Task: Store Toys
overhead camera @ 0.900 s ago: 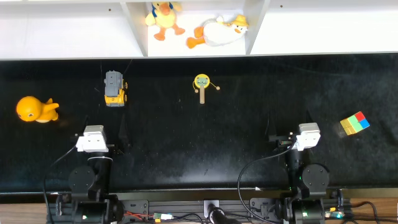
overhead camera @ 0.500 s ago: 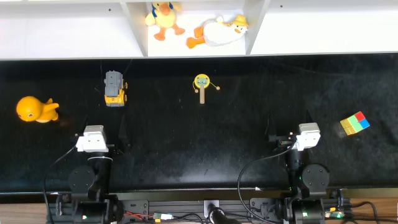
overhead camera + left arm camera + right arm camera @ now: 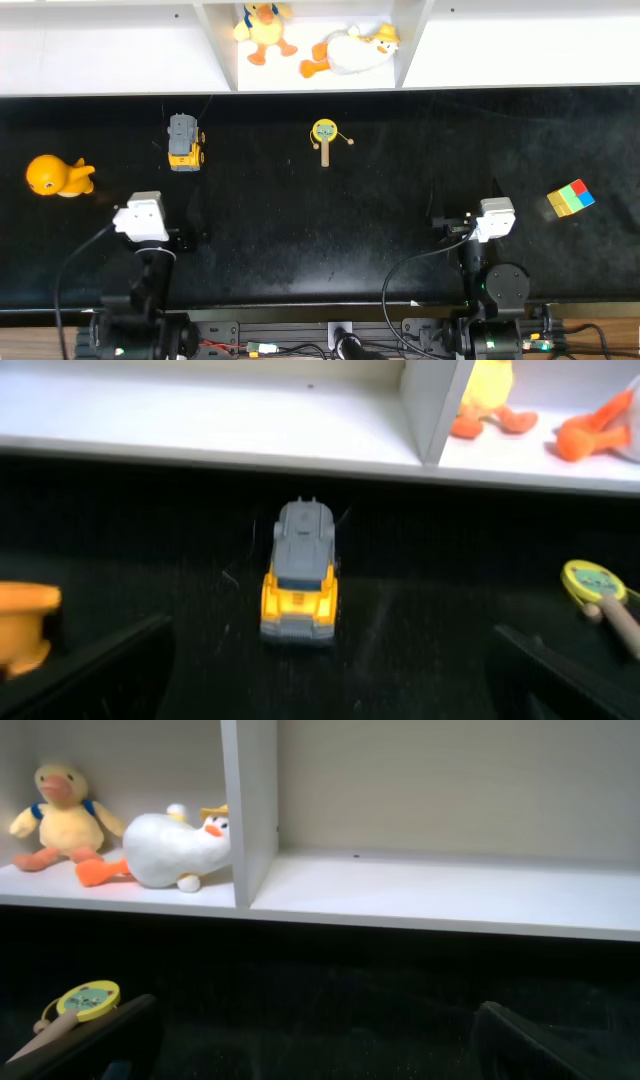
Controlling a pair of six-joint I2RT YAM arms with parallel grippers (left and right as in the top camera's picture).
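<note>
4 toys lie loose on the black mat (image 3: pixel 400 250), well apart from one another. 2 plush birds, a yellow duck (image 3: pixel 263 28) and a white goose (image 3: pixel 350 50), already sit in the middle bay of the white shelf (image 3: pixel 110 60) at the 12 o'clock edge.

The left gripper (image 3: pixel 322 685) hangs with its fingers spread wide and holds nothing. The grey-and-yellow truck (image 3: pixel 300 572) sits on the mat at its 12 o'clock, tail toward the gripper. The orange round toy (image 3: pixel 58 176) lies at its 10 o'clock.

The right gripper (image 3: pixel 315 1050) is likewise spread and empty. The small rattle drum (image 3: pixel 325 135) lies at its 10 o'clock and the colour cube (image 3: pixel 571 199) at its 3 o'clock.

I judge the truck to be light, hard plastic: stiff enough to pinch firmly, though any wheels may let it roll if nudged. The flat sides of its body look like the safest hold. The orange toy is rounded and probably slippery, so a grip across its narrowest part would suit. The rattle's thin handle offers little to hold, while the cube's flat faces should seat well.

No writing or label can be read on any toy.
</note>
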